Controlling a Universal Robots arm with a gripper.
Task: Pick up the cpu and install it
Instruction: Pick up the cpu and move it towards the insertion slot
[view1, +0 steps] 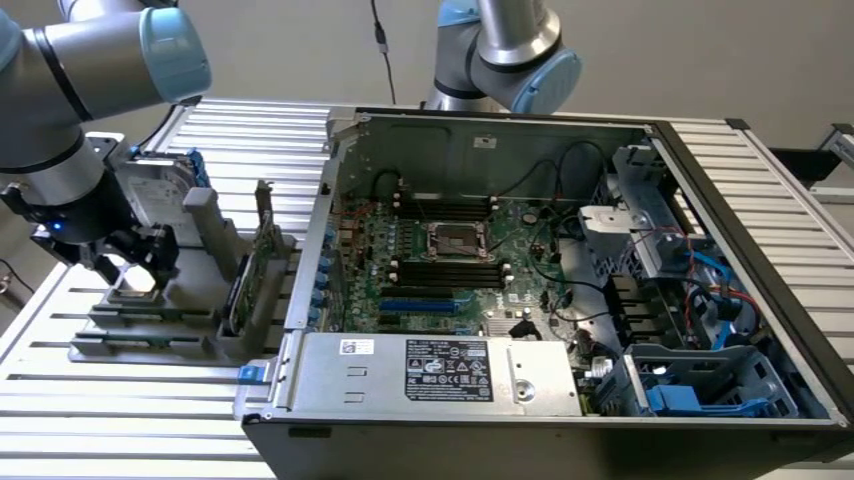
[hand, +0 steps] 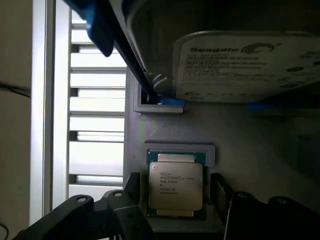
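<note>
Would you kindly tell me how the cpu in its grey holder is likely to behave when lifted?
The cpu looks flat and rigid with a metal lid, so it should stay stiff and probably feels light. Its thin, smooth edges might slip in the open gripper. Lying flat in the grey holder, it seems unlikely to roll or tip.

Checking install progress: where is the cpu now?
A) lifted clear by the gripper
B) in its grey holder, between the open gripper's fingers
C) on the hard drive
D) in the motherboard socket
B: the cpu lies flat in the grey holder, with the open gripper straddling it.
</note>
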